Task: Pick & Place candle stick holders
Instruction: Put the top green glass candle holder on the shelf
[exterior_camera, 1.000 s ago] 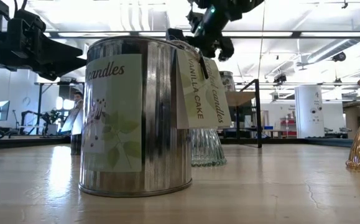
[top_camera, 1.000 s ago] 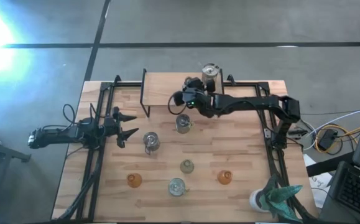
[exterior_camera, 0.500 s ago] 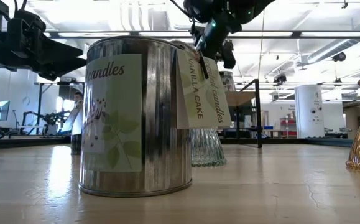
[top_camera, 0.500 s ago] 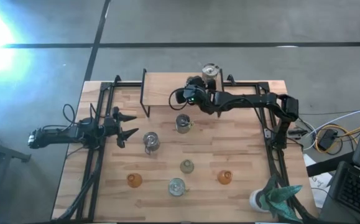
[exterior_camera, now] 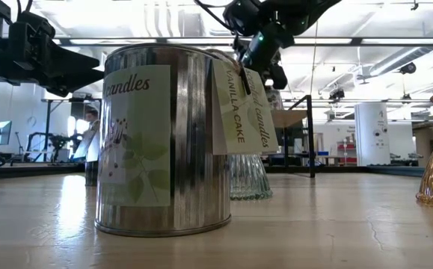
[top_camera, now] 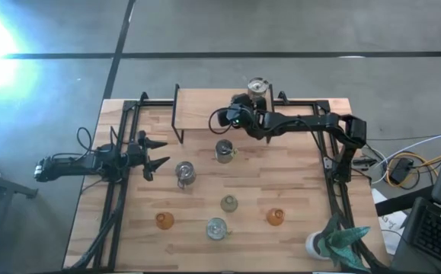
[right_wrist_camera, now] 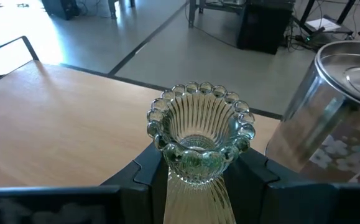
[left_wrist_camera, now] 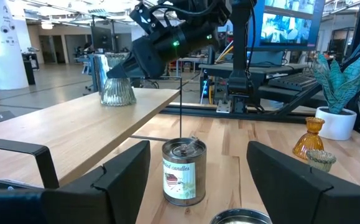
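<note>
Holder: pale green ribbed glass, beaded rim

Right gripper is boxed in up on the raised shelf: silver tin sits close at its 2 o'clock, another tin just below at 6. Toward 9 the shelf top is bare wood, so that's the easy lane.

A pale green ribbed glass holder is held upright over the raised shelf, a silvery tin at its 3 o'clock.
</note>
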